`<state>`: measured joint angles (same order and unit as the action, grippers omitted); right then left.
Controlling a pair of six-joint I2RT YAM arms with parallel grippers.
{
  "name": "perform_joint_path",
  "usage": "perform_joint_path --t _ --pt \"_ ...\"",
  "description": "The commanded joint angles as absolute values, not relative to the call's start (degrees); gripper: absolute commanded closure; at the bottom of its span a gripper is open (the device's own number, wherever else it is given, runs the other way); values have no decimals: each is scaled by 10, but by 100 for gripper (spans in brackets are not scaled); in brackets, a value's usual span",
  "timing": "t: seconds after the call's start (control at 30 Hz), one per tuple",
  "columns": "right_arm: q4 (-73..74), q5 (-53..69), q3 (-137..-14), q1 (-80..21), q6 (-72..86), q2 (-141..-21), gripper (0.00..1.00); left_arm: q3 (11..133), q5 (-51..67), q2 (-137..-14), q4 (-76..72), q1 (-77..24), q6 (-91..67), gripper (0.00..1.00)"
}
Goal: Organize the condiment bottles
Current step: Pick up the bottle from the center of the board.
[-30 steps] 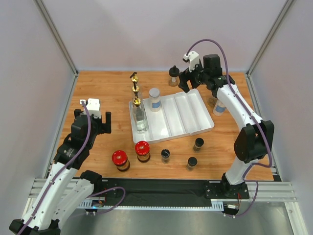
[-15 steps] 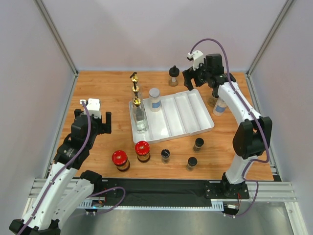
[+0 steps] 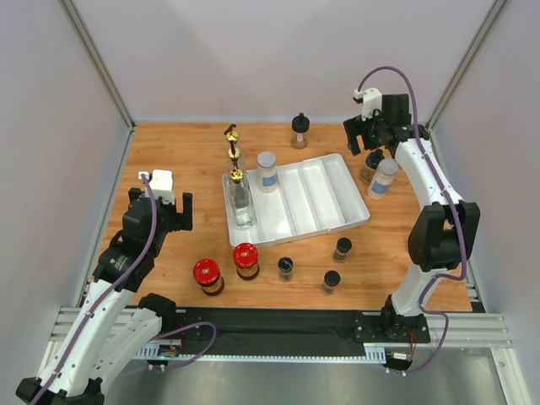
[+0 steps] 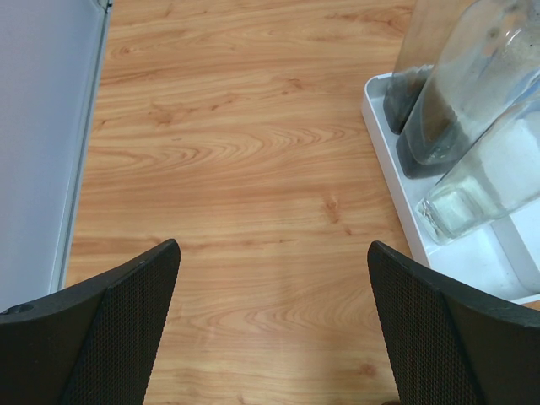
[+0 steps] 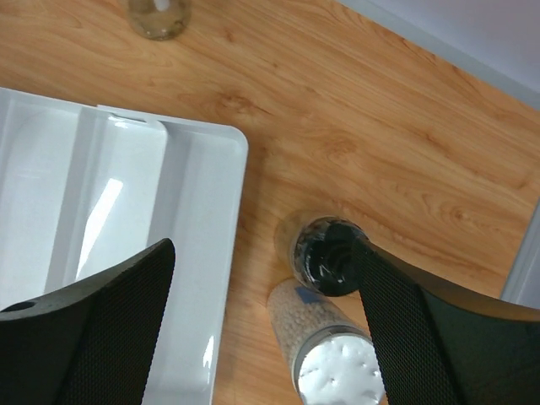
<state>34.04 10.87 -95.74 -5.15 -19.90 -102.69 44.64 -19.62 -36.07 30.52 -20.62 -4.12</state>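
Observation:
Three gold-spouted clear bottles [image 3: 240,198] stand in a row at the left end of the white tray [image 3: 333,221], and a white-lidded jar [image 3: 267,171] stands in it beside them. Two red-lidded jars [image 3: 245,259] and three small black-capped spice jars [image 3: 286,268] stand in front of the tray. A black-capped bottle [image 3: 299,131] stands behind it. My right gripper [image 3: 365,143] is open and empty above a black-capped jar [image 5: 329,257] and a white-lidded jar [image 5: 337,359] to the right of the tray. My left gripper [image 3: 162,211] is open and empty, left of the tray.
The tray's rim [image 5: 228,219] lies just left of the two right-hand jars. In the left wrist view the bottles [image 4: 460,93] stand inside the tray's left edge [image 4: 392,181]. Grey walls enclose the table on three sides.
My right gripper has moved right, from beside the black-capped bottle at the back to over the two jars right of the tray. The left arm has not moved.

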Motion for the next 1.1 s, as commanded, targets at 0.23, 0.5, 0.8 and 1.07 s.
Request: perform_joint_path --t 0.23,0.5,0.8,1.07 --pt "374 93 -942 23 -205 -1014 12 447 -192 -354 288 -208 -33 0" --pt "394 106 -949 47 -213 -1045 12 447 -190 -356 288 -208 -33 0" --pt "424 118 -1016 47 -200 -1122 13 446 -192 -358 288 -208 -33 0" --pt "438 122 -1061 47 -198 -1169 14 446 -192 -359 289 -208 -33 0"
